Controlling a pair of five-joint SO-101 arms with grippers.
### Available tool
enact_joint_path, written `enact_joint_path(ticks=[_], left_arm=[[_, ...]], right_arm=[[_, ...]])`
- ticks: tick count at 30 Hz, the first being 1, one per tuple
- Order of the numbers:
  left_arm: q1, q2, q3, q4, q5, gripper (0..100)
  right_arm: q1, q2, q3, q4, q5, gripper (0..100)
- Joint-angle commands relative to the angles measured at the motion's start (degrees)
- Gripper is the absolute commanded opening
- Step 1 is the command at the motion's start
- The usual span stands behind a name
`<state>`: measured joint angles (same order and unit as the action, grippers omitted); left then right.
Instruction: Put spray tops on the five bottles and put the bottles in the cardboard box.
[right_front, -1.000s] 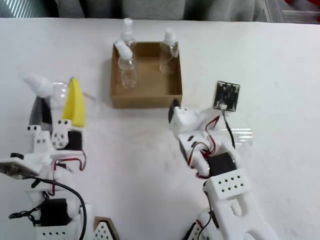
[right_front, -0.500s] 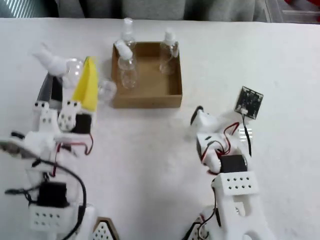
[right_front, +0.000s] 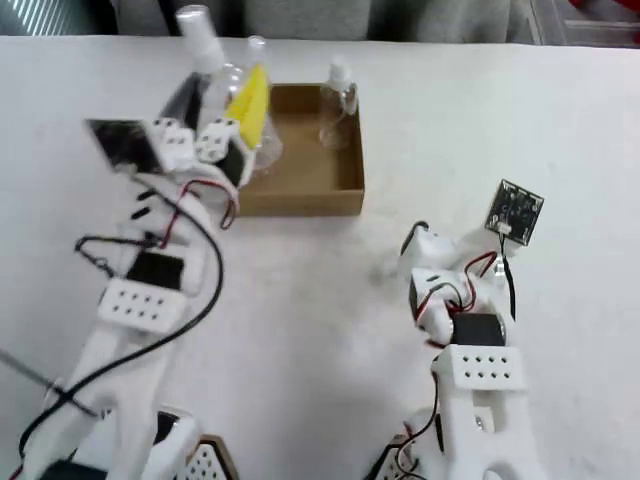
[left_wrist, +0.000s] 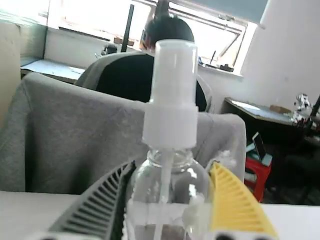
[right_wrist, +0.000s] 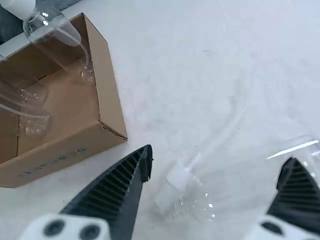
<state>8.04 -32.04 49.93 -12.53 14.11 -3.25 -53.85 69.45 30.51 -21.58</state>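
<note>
My left gripper (right_front: 228, 100) is shut on a clear bottle (left_wrist: 167, 192) with a white spray top (left_wrist: 170, 100), held upright above the left side of the cardboard box (right_front: 300, 203). In the left wrist view the bottle sits between the grey finger (left_wrist: 100, 210) and the yellow finger. One capped bottle (right_front: 338, 100) stands in the box's far right corner. My right gripper (right_wrist: 210, 195) is open and low over the table, right of the box. A loose spray top lies between its fingers, by an uncapped bottle (right_wrist: 192, 200) on its side.
In the box's far left corner stands a clear bottle (right_front: 257, 55), partly hidden by my left gripper. The right wrist view has the box wall (right_wrist: 60, 155) and bottles (right_wrist: 52, 30) inside it. Bare white table lies in front of the box.
My left arm has lifted its bottle and carried it right and back, from left of the box to over its left side. My right arm has drawn right, away from the box.
</note>
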Motion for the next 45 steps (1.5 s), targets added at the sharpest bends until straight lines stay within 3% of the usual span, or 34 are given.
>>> enact_joint_path(ticks=[1, 5, 17, 28, 33, 45], left_arm=[[3.56, 8.13, -6.95, -3.96, -3.78, 5], [4.53, 18.51, -13.10, -7.74, -4.66, 5], [4.44, 40.48, -26.81, -8.62, -5.01, 5], [7.25, 57.19, -28.57, -32.79, -5.10, 5], [7.08, 59.21, -28.48, -33.49, -10.20, 5], [7.16, 59.82, -28.13, -33.49, -10.55, 5]], right_arm=[[0.92, -1.19, -0.35, -0.04, 0.79, 36.1], [0.92, -1.19, 0.18, -0.04, 0.79, 36.1], [3.12, -1.19, 0.79, -0.04, 0.88, 36.1], [3.12, -1.19, 0.79, -0.04, 0.88, 36.1], [3.12, -1.19, 0.79, -0.04, 0.88, 36.1], [3.12, -1.19, 0.79, -0.04, 0.88, 36.1]])
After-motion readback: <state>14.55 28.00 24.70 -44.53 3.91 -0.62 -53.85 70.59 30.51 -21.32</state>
